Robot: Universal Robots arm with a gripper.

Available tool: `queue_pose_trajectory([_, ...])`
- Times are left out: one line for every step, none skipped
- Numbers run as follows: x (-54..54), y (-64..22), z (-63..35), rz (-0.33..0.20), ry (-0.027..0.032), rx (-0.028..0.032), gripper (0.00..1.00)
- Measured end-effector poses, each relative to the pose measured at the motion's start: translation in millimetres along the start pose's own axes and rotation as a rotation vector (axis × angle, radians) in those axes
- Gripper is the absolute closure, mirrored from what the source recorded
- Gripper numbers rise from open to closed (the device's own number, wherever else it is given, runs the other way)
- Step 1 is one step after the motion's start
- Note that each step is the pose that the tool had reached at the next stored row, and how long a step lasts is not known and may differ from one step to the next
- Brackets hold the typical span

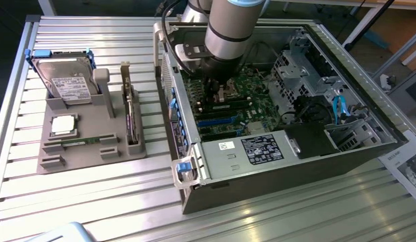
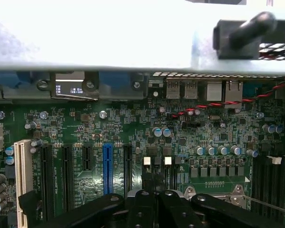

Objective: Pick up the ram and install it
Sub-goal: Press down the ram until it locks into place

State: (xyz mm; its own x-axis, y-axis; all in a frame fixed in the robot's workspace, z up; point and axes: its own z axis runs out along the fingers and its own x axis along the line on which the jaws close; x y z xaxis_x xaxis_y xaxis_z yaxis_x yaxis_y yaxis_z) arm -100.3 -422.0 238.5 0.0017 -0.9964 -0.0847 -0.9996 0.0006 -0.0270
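Ribbed aluminium table (image 1: 93, 201) carries everything: an open computer case (image 1: 275, 166) on the exterior view's right and a grey parts holder (image 1: 87, 151) on the exterior view's left. I have the arm (image 1: 231, 30) reaching down into the case over the motherboard (image 1: 228, 108). Through the wrist camera, the gripper (image 2: 154, 202) hangs just above the board with its fingers drawn together, and I can't make out anything held between them. Another ram (image 1: 80, 142) stick sits in a slot of the holder, roughly at nine o'clock from the case, well apart from the gripper, with the processor chip (image 1: 63, 125) just beside it and the hard drive (image 1: 65, 80) propped up behind. As I judge it, the pick-up is done: one pair of holder slots is empty and the arm is down at the memory slots (image 2: 270, 180), so only finishing the install is left.
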Motion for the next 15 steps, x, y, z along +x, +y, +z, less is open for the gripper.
queue_pose_trajectory([0.3, 0.0, 0.5, 0.000, -0.0001, 0.0000, 0.90])
queue_pose_trajectory([0.5, 0.0, 0.7, 0.000, -0.0002, 0.0002, 0.90])
queue_pose_trajectory([0.5, 0.0, 0.7, 0.000, -0.0002, 0.0001, 0.90])
queue_pose_trajectory([0.5, 0.0, 0.7, 0.000, -0.0001, 0.0001, 0.90])
queue_pose_trajectory([0.5, 0.0, 0.7, 0.000, -0.0001, 0.0001, 0.90])
queue_pose_trajectory([0.6, 0.0, 0.7, 0.000, 0.0000, 0.0000, 0.90])
queue_pose_trajectory([0.9, 0.0, 0.7, 0.000, -0.0001, 0.0001, 0.90])
queue_pose_trajectory([1.4, 0.0, 0.8, 0.000, -0.0001, 0.0001, 0.90])
queue_pose_trajectory([1.7, 0.0, 0.8, 0.000, -0.0002, 0.0001, 0.90])
queue_pose_trajectory([2.0, 0.0, 0.7, 0.000, -0.0001, 0.0001, 0.90])
queue_pose_trajectory([2.1, 0.0, 0.7, 0.000, -0.0001, 0.0001, 0.90])
queue_pose_trajectory([2.3, 0.0, 0.7, 0.000, -0.0001, 0.0001, 0.90])
queue_pose_trajectory([2.4, 0.0, 0.7, 0.000, -0.0001, 0.0001, 0.90])
queue_pose_trajectory([2.4, 0.0, 0.7, 0.000, -0.0001, 0.0001, 0.90])
queue_pose_trajectory([2.5, 0.0, 0.8, 0.000, 0.0000, 0.0000, 0.90])
